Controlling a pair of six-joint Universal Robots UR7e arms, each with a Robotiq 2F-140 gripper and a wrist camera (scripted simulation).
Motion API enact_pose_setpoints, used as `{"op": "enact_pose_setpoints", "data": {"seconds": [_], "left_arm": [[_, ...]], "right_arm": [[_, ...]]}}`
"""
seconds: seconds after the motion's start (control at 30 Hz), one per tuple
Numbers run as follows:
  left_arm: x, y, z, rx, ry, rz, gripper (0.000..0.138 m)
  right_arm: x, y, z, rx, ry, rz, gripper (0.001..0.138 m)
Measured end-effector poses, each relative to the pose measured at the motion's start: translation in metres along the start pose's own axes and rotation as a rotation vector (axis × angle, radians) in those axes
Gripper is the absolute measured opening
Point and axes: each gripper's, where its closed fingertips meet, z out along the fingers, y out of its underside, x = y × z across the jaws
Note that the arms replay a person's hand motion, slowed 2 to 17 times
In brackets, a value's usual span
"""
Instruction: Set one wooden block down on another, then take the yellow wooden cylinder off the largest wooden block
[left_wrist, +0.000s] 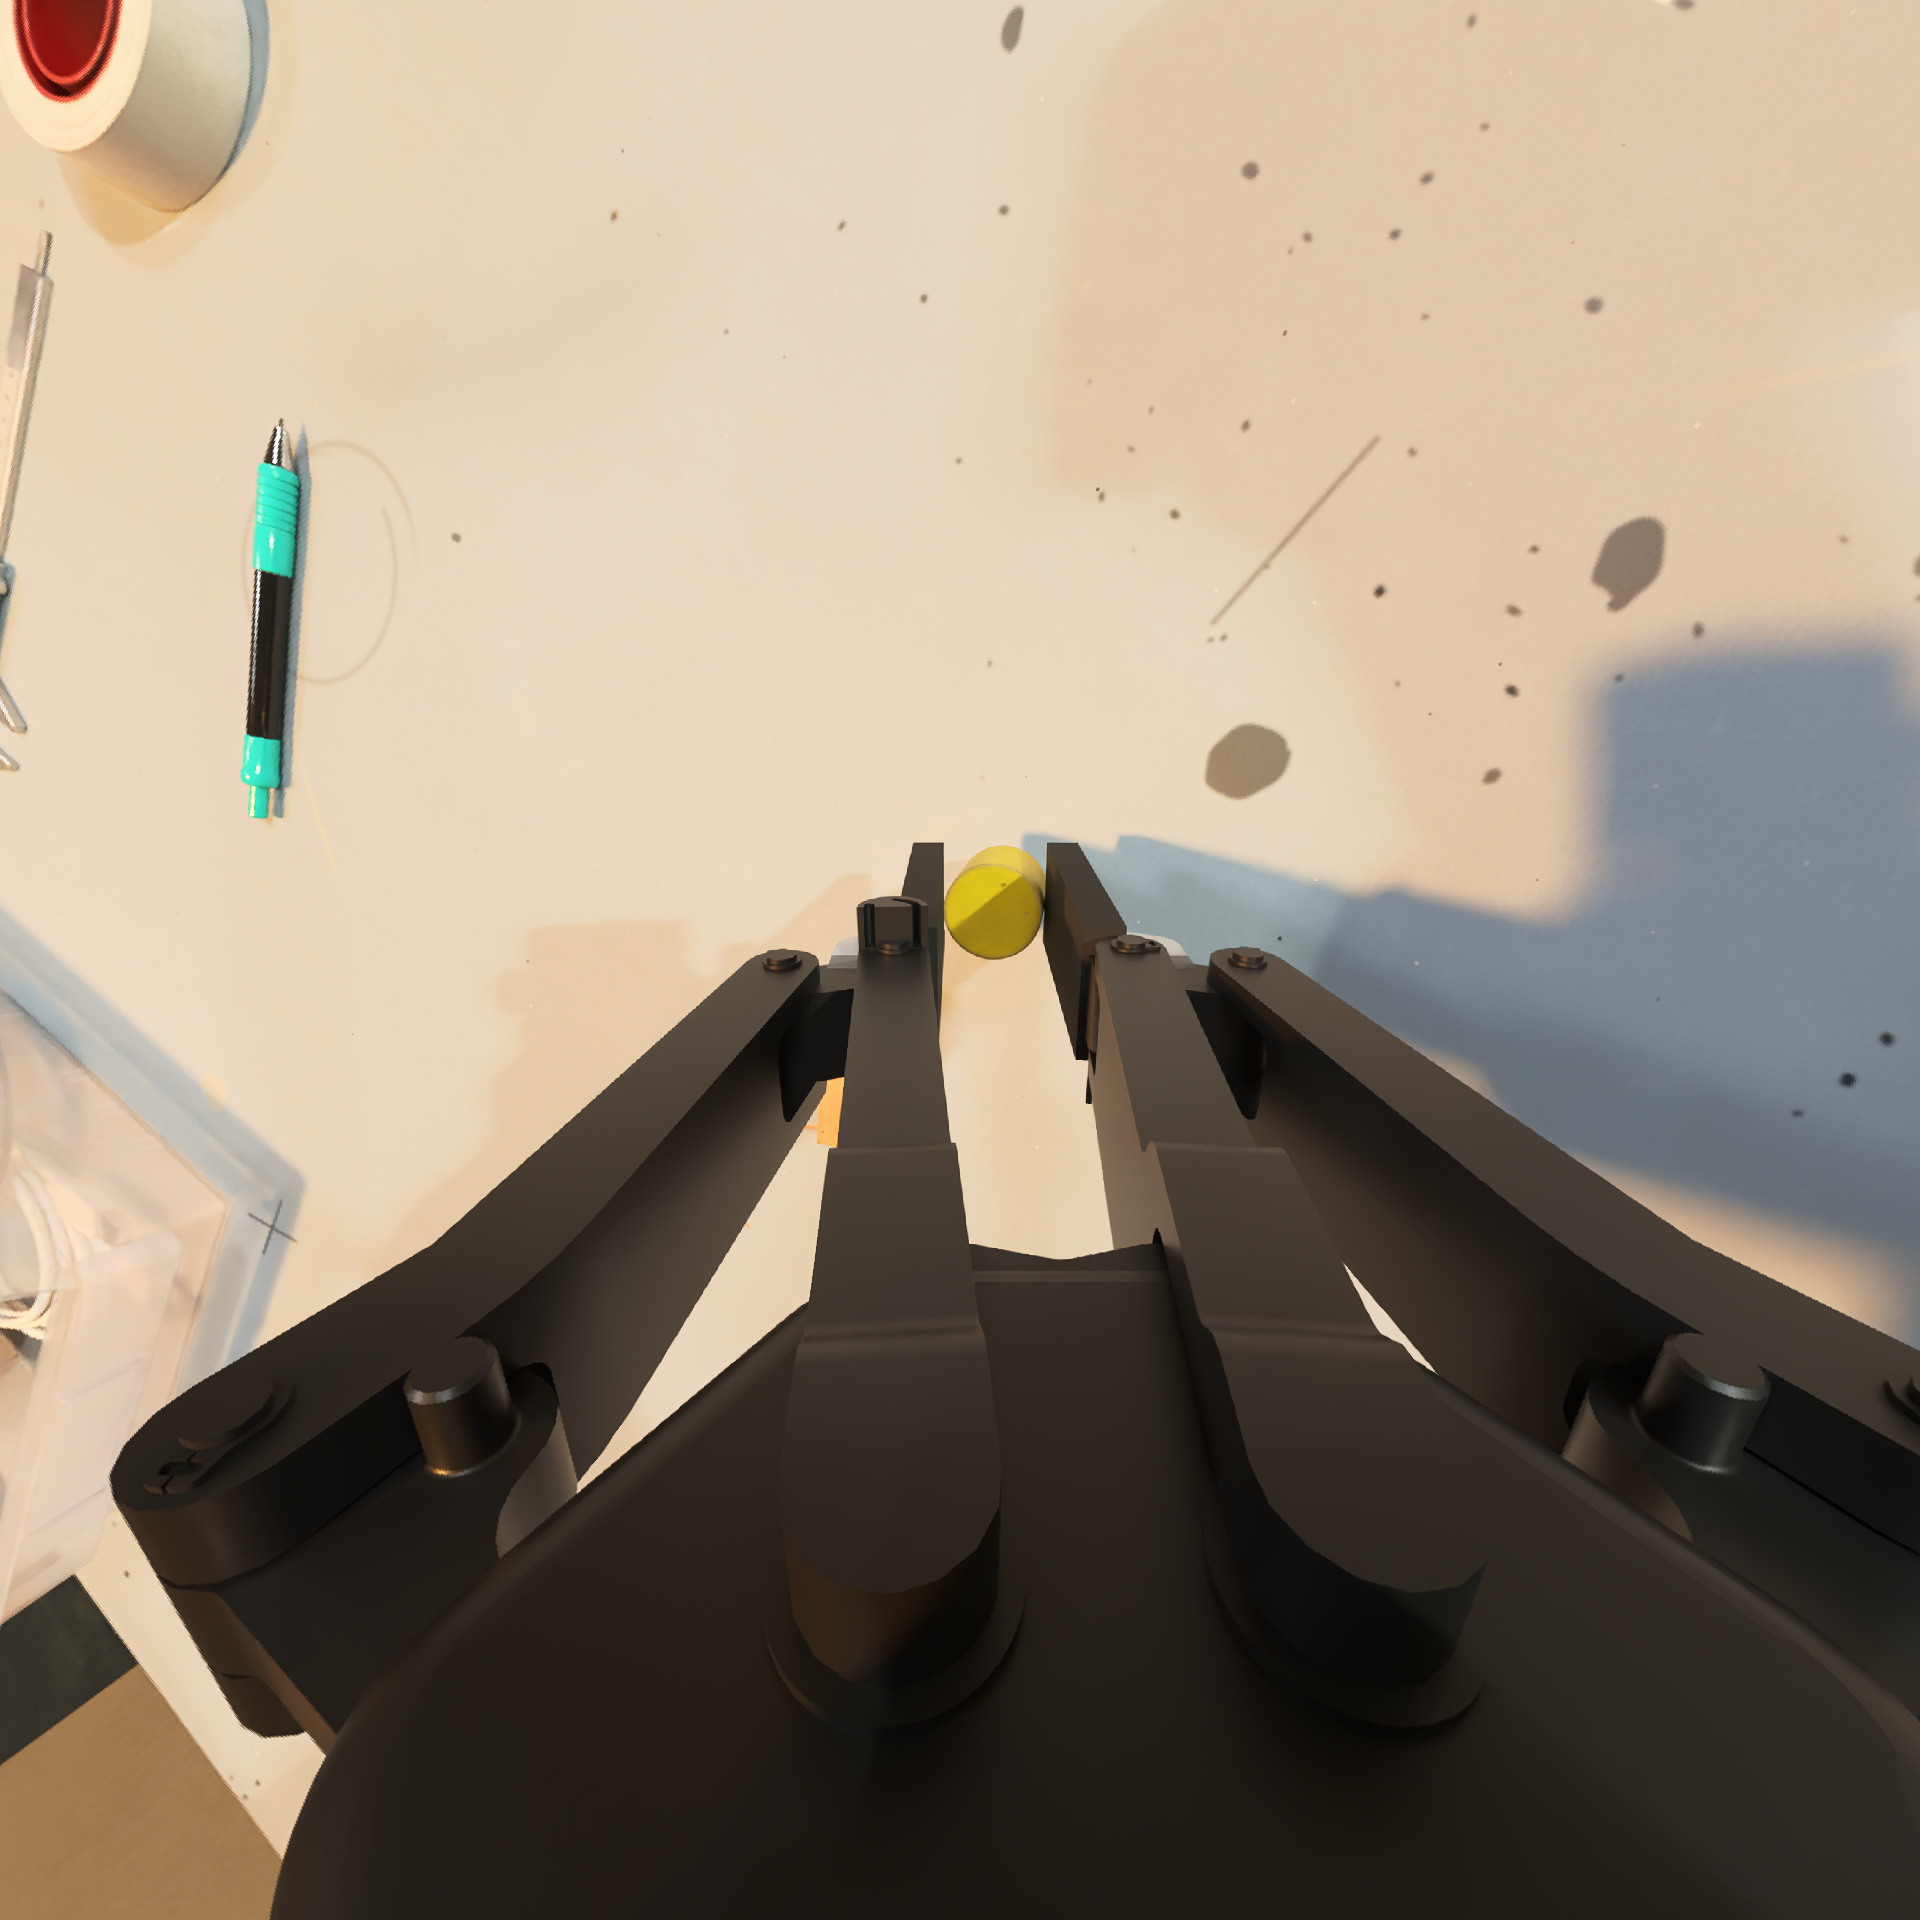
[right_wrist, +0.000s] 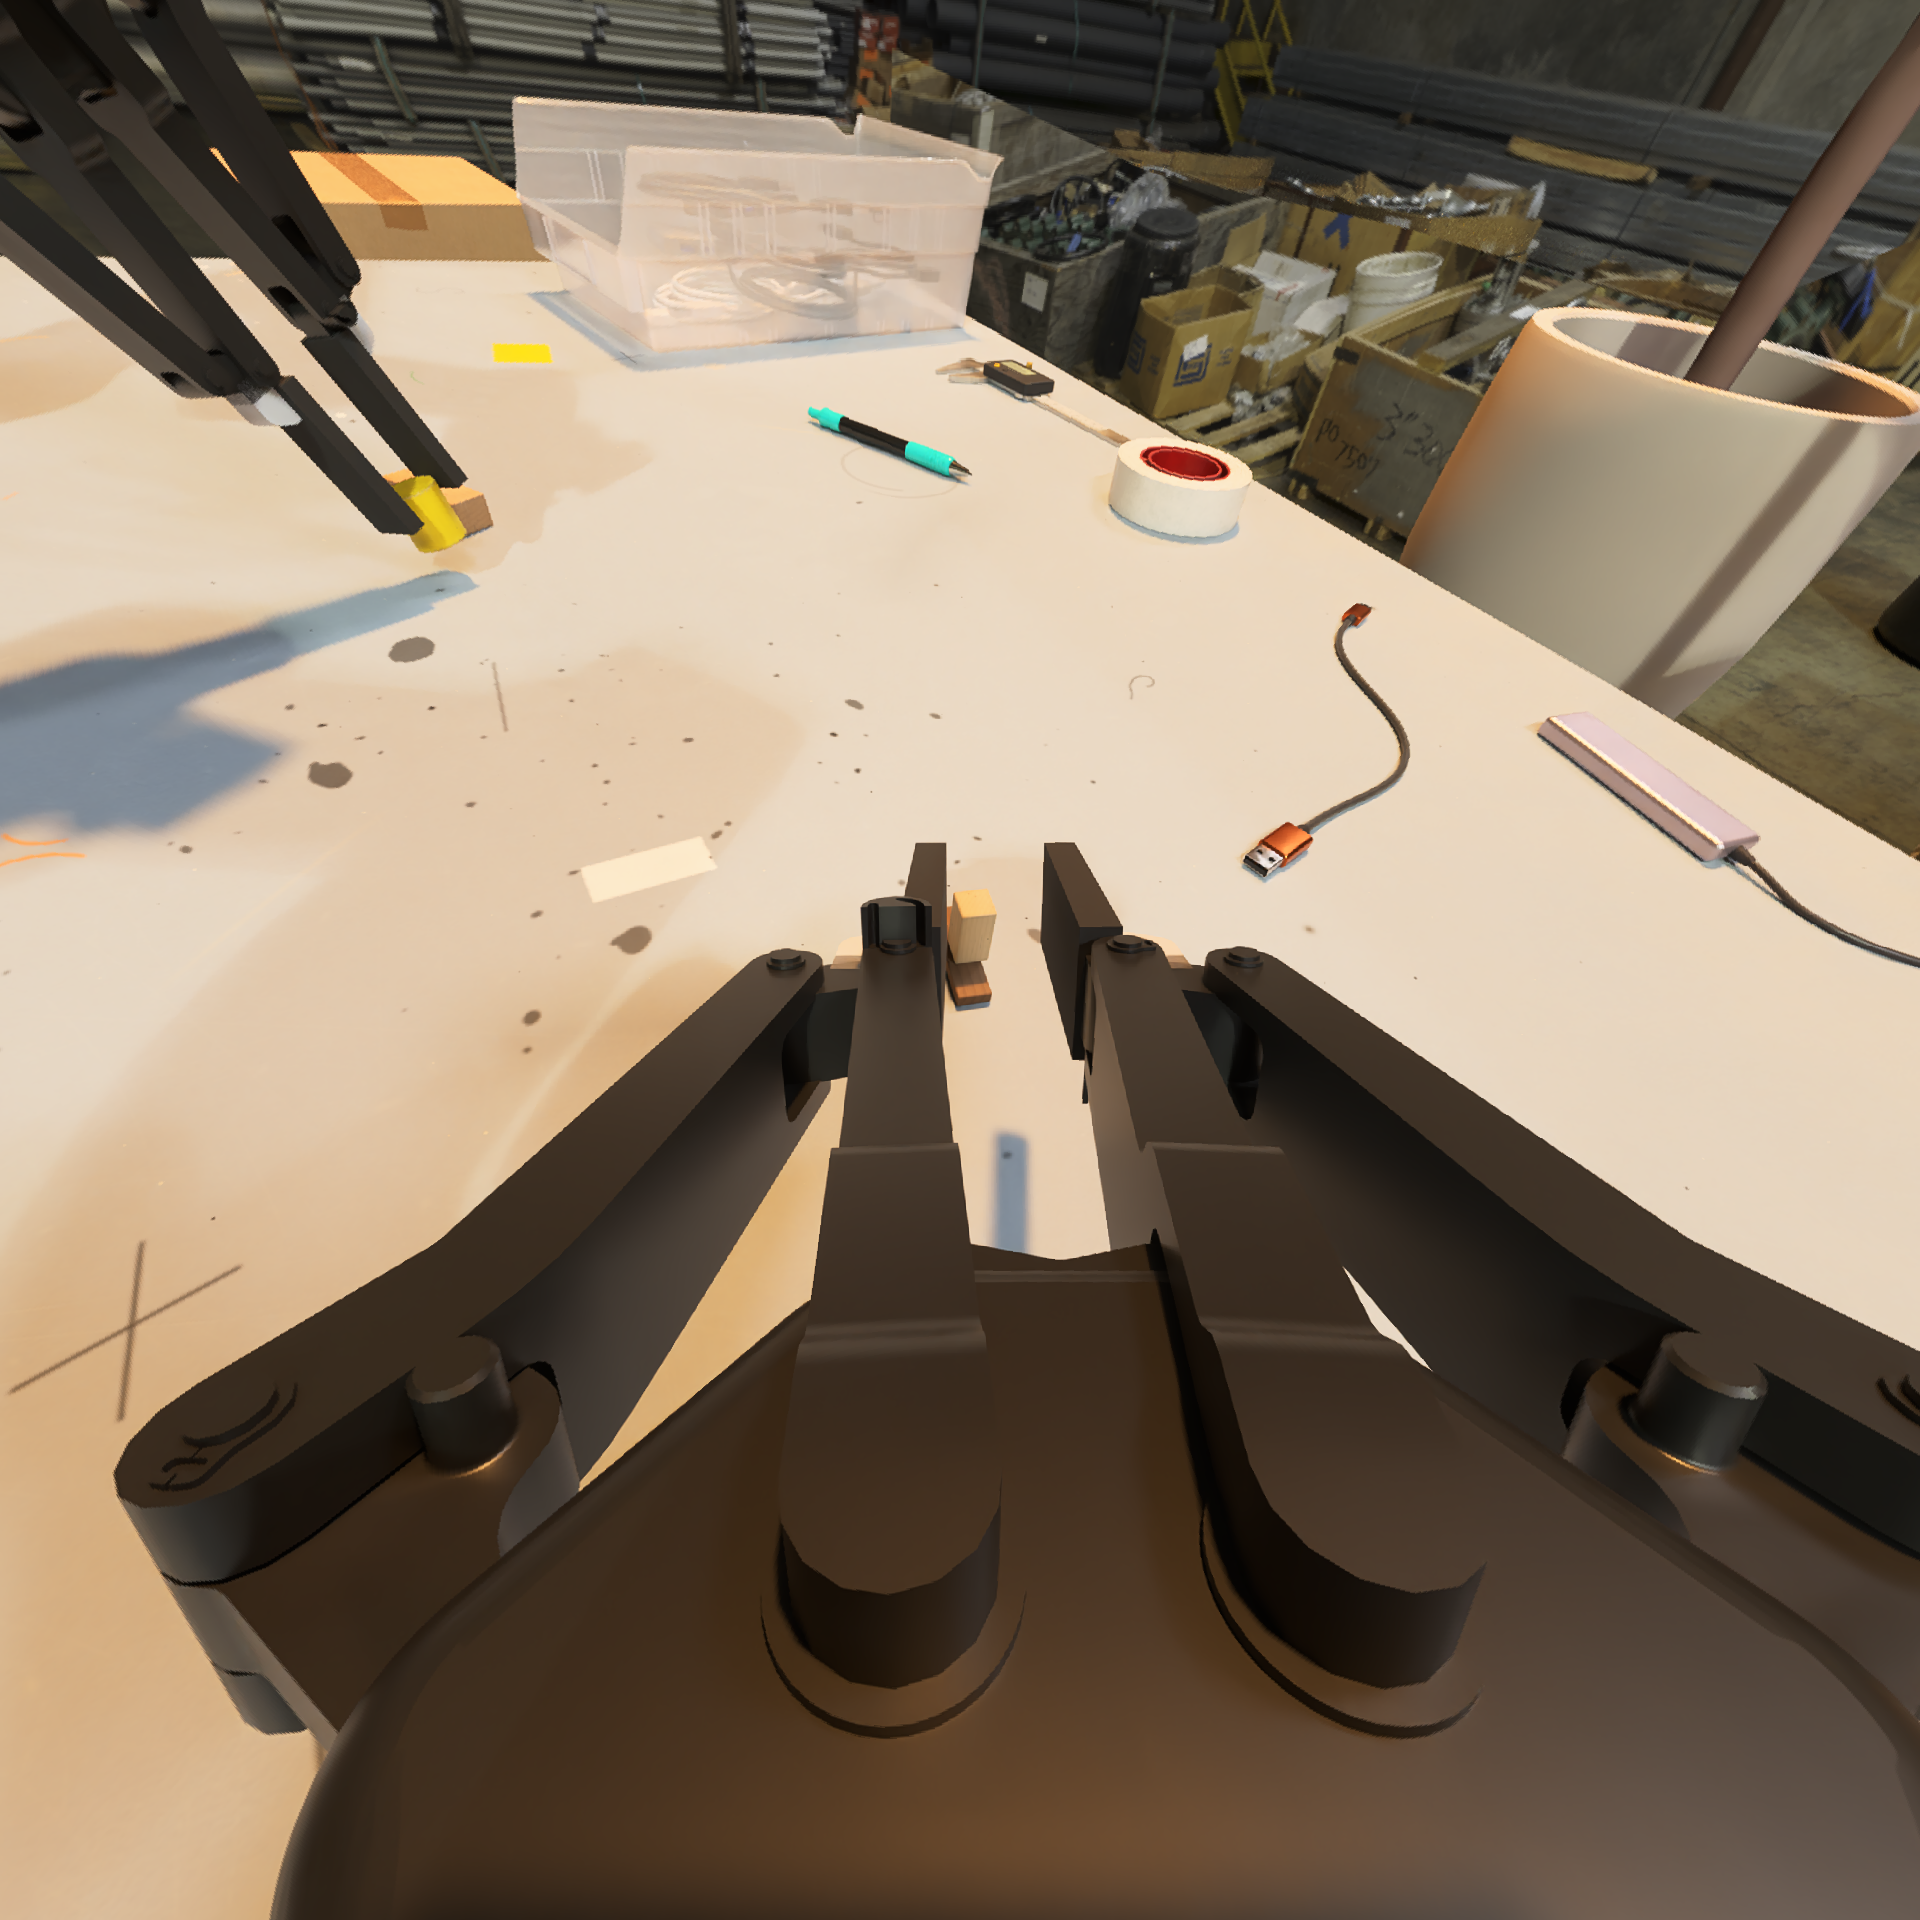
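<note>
Only the right wrist view shows a pale block (right_wrist: 972, 927) standing on a dark one (right_wrist: 969, 985), btwn the right gripper (right_wrist: 994, 894) jaws, part open, gripping nothing. Left gripper (left_wrist: 994, 891) jaws pinch the yellow cylinder (left_wrist: 994, 902), held upright just above the worktop (left_wrist: 675, 623), tan block (right_wrist: 473, 509) beside it.

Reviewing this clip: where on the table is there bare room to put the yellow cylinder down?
Bare table lies between the pen, the USB cable and the stacked blocks. It is crowded at the far edge: clear bin, tape roll. The left gripper holds the yellow cylinder.
</note>
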Motion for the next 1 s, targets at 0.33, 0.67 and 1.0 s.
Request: {"op": "enact_pose_setpoints", "data": {"seconds": [0.33,0.67,1.0], "left_arm": [[-0.0034,-0.0028,0.0019,-0.005,-0.057,0.002,0.026],[-0.0056,-0.0053,0.0042,-0.014,-0.144,0.010,0.026],[-0.0065,-0.0079,0.0071,-0.022,-0.253,0.033,0.026]], "right_arm": [[-0.0005,0.0000,0.0001,0.001,0.001,-0.001,0.025],[-0.0010,-0.0001,0.0002,0.003,0.002,-0.002,0.024],[-0.0018,-0.0005,0.0005,0.005,0.001,-0.004,0.024]]}}
